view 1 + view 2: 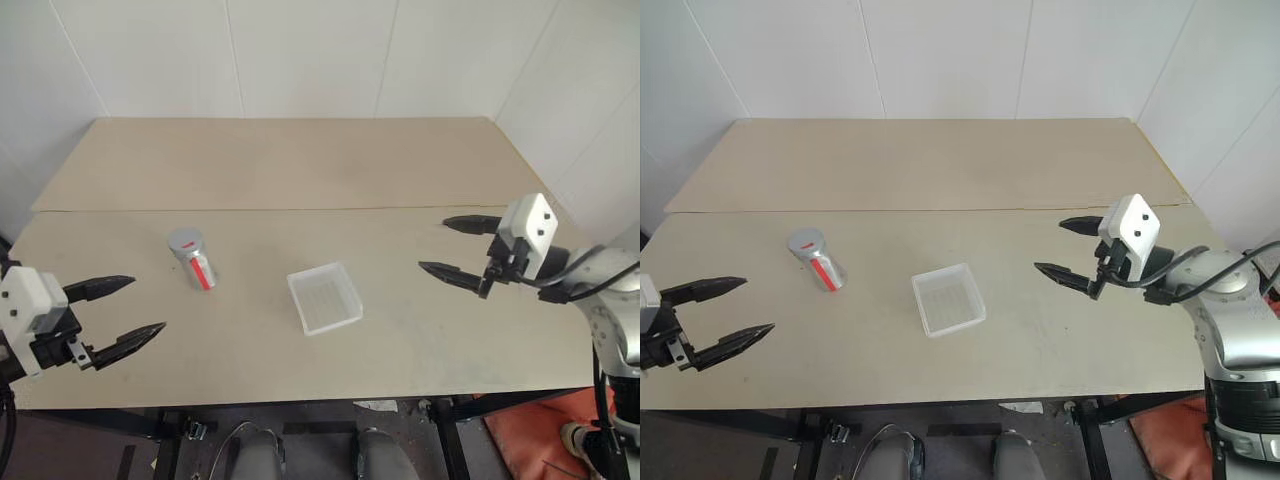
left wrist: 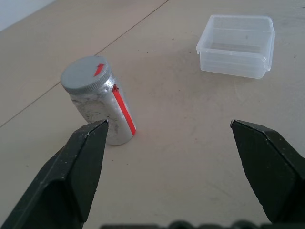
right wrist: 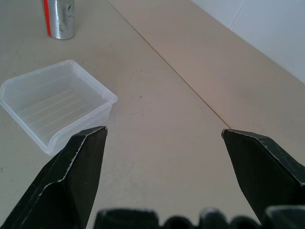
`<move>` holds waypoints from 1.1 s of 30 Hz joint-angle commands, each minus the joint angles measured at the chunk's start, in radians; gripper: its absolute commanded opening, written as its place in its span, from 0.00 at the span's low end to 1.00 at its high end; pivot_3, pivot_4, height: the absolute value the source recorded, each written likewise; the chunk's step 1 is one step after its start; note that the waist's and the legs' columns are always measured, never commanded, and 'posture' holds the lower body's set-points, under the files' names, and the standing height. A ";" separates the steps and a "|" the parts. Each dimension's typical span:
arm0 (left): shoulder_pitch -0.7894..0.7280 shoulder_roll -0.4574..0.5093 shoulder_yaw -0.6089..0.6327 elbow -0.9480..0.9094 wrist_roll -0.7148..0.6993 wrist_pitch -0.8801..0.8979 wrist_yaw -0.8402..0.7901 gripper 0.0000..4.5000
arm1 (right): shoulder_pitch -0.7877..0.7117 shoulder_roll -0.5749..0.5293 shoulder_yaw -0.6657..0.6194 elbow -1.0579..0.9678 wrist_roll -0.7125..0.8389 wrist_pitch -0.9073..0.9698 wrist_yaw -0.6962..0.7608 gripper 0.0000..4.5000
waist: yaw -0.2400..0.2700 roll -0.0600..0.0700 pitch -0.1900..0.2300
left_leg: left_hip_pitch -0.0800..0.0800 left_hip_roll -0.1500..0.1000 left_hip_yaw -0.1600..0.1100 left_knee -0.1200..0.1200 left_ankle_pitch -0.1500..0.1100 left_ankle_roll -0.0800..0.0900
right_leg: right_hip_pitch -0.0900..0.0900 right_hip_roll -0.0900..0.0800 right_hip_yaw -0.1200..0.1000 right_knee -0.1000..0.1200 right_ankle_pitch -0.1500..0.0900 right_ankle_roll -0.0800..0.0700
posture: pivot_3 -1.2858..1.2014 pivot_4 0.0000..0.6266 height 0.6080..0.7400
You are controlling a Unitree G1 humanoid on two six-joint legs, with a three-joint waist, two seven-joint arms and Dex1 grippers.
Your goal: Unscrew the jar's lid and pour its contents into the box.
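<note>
Claws spread wide on both arms frame a job not yet begun: at lower left of the head view the left claw (image 1: 115, 315) hangs with its jaws far apart and nothing between them, near the front edge of the table (image 1: 300, 170). Just up and right of it, left of centre, stands the jar (image 1: 194, 260), upright on the table, the red stripe down its silvery side facing the camera and the lid (image 1: 185, 241) seated squarely on top, so opening it looks like the step in hand. Done well, that step probably wants one claw clamped low on the jar's body to stop it spinning or tipping, while the other closes level around the lid's ribbed edge and turns. The left claw, nearest and already aimed toward the jar in its wrist view, seems the natural holder. Whatever the jar carries is hidden behind its metal wall and closed cap.

Near the middle of the frame, right of the jar and apart from it, lies the box (image 1: 325, 298), a shallow clear tray with a ribbed floor, open-topped and holding nothing that can be seen. At right, above the table's far side, the right claw (image 1: 462, 248) hovers equally wide and empty-handed, well apart from both containers. Pouring later will likely call for tipping the jar directly over the tray.
</note>
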 commanded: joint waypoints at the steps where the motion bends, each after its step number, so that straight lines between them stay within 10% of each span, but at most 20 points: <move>1: 0.009 0.003 0.053 -0.028 -0.003 0.003 0.014 0.99 | -0.020 0.006 -0.019 -0.022 0.000 -0.033 -0.013 1.00 | 0.000 0.000 0.000 | 0.000 0.000 0.000 0.000 0.000 0.000 | 0.000 0.000 0.000 0.000 0.000 0.000 | 0.52 0.24 1.00; 16: 0.072 -0.329 -0.097 -0.319 0.032 0.110 0.449 0.99 | -0.124 -0.026 0.030 -0.015 0.045 -0.012 0.125 1.00 | -0.002 0.000 0.000 | 0.001 0.000 0.000 0.000 0.000 0.000 | 0.001 0.000 0.001 0.000 0.001 0.000 | 0.52 0.24 1.00; 33: -0.211 -0.787 -0.679 -0.201 0.609 -0.026 1.160 0.99 | -0.289 -0.019 0.101 0.084 0.033 -0.042 0.274 1.00 | 0.002 -0.001 0.000 | 0.011 -0.001 -0.002 0.001 -0.001 0.001 | 0.015 0.000 0.000 -0.004 0.002 0.000 | 0.52 0.24 1.00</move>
